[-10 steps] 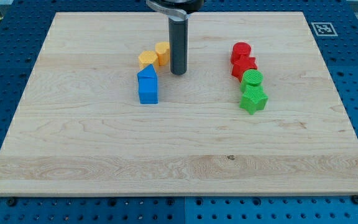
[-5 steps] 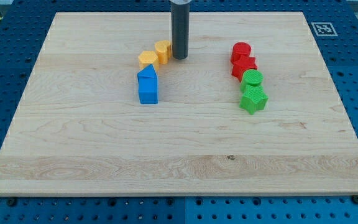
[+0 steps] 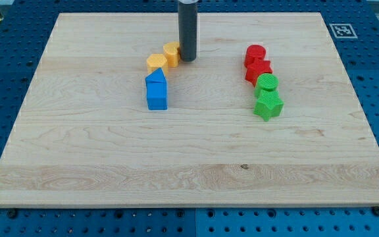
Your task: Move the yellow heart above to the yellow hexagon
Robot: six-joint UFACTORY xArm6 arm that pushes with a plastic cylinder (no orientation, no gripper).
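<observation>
Pushing toward the view's left is the step we judge to be in hand. Our tip (image 3: 188, 60), the lower end of the straight dark rod, stands just at the right side of the upper small yellow plastic block (image 3: 172, 53), touching it or very nearly. There is no gripper on this arm, so nothing is clenched or released; the rod can only shove.

The two yellow blocks sit close together near the top of the pale wooden board (image 3: 77, 145). The second, more orange-yellow block (image 3: 156, 63) lies just down and to the left of the first. Their outlines are clear enough for us to tell heart from hexagon with certainty. The upper one is the yellow heart, the one our tip addresses, and the lower one is the yellow hexagon.

The heart already lies higher in the view than the hexagon, only offset to the right. A short, slow push leftward should bring it directly above. We ought to keep the contact at the middle of the heart's right face, so that it slides without turning. We should also hold the line level. If the heart drifts downward it will press the hexagon toward the blue blocks (image 3: 156, 91) just below. The red blocks (image 3: 257, 62) and green blocks (image 3: 267, 95) stand well apart at the view's right and need no care.
</observation>
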